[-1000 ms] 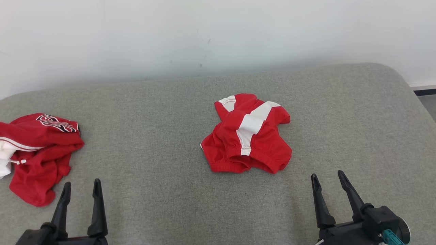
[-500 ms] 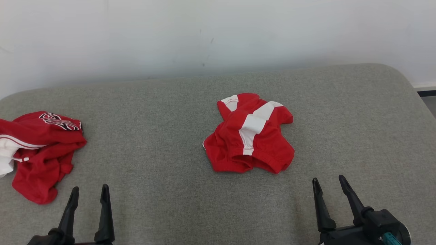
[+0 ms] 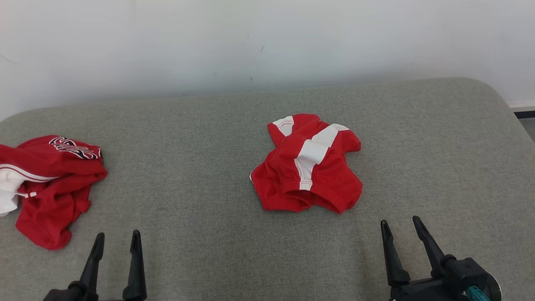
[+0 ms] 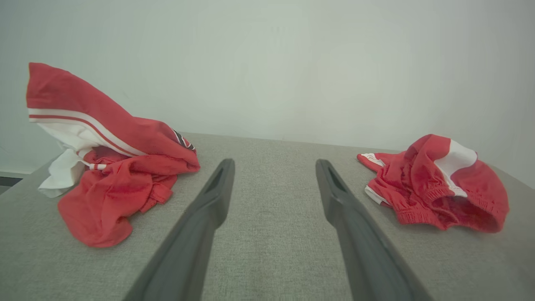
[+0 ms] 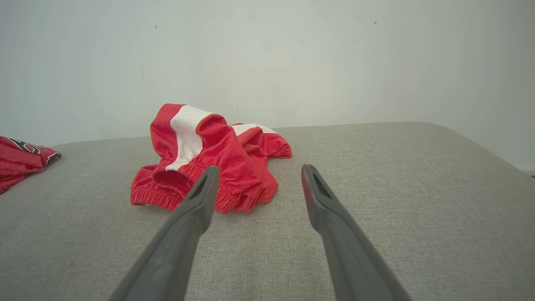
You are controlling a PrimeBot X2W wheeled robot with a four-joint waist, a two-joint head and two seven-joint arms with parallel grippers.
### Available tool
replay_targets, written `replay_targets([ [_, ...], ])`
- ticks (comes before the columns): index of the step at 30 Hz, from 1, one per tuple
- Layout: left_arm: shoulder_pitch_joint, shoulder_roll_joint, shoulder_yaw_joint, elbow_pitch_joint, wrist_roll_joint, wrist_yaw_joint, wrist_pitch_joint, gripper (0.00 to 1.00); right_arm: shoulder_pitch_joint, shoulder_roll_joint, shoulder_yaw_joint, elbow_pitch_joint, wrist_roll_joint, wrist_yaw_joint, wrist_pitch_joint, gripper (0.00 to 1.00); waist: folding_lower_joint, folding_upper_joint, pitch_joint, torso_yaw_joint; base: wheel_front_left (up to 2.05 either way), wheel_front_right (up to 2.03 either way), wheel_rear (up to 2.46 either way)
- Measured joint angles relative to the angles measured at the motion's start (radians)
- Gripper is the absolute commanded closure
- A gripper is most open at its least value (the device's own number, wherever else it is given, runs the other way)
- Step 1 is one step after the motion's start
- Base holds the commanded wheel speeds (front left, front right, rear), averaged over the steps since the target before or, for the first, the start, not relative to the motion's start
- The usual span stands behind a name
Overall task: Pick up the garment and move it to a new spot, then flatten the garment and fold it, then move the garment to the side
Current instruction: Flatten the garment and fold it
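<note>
On the grey cushion (image 3: 192, 138) lie red shorts (image 3: 322, 179) and a jersey (image 3: 54, 188).

Grey fabric-covered cushion (image 3: 200, 200); crumpled red-and-white shorts (image 3: 307, 167) at its middle; second red garment (image 3: 50, 192) at its left edge

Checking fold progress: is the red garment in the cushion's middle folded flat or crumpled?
Crumpled. The red garment lies bunched in a heap on the grey cushion, elastic opening gaping, fabric overlapping unevenly.

Shorts (image 3: 307, 167) mid cushion (image 3: 188, 146), jersey (image 3: 50, 188) far left
</note>
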Motion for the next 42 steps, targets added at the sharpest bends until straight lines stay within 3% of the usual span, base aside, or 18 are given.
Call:
replay_targets([
  [4,-0.017,0.000,-0.041,0.018,0.000,-0.003,0.000,0.00,-0.007,0.000,0.006,0.001,0.000,0.000,0.000,0.00,0.0000,0.0000,0.010,-0.004,0.00,0.00,0.00],
  [10,-0.127,0.022,-0.187,0.074,-0.003,-0.005,0.000,0.00,-0.032,0.001,0.018,0.001,0.001,0.000,0.000,0.00,0.0000,0.0000,0.034,-0.030,0.00,0.00,0.00],
  [20,-0.343,0.061,-0.404,0.217,-0.053,-0.007,0.000,0.00,-0.078,0.001,0.031,-0.006,0.029,0.000,0.000,0.00,0.0001,0.0001,0.091,-0.129,0.00,0.00,0.00],
  [30,-0.465,0.114,-0.480,0.428,-0.070,-0.007,0.000,0.00,-0.097,0.001,0.038,-0.013,0.078,0.000,0.000,0.00,0.0001,0.0001,0.168,-0.267,0.00,0.00,0.00],
  [37,-0.522,0.121,-0.476,0.505,-0.062,-0.007,0.000,0.00,-0.106,0.001,0.037,-0.017,0.086,0.000,0.000,0.00,0.0001,0.0001,0.201,-0.321,0.00,0.00,0.00],
  [38,-0.531,0.120,-0.476,0.522,-0.063,-0.007,0.000,0.15,-0.107,0.001,0.037,-0.018,0.086,0.000,0.000,0.00,0.0001,0.0001,0.206,-0.326,0.00,0.00,0.00],
  [39,-0.536,0.119,-0.476,0.533,-0.065,-0.007,0.000,0.61,-0.107,0.001,0.036,-0.019,0.086,0.000,0.000,0.00,0.0001,0.0002,0.211,-0.330,0.00,0.00,0.00],
  [40,-0.541,0.119,-0.476,0.536,-0.065,-0.007,0.000,0.95,-0.108,0.001,0.034,-0.020,0.086,0.000,0.000,0.00,0.0001,0.0001,0.215,-0.333,0.00,0.00,0.00],
  [42,-0.558,0.113,-0.472,0.533,-0.072,-0.007,0.000,1.00,-0.108,0.002,0.030,-0.022,0.087,0.000,0.000,0.00,0.0002,0.0001,0.222,-0.335,0.00,0.00,0.00],
])
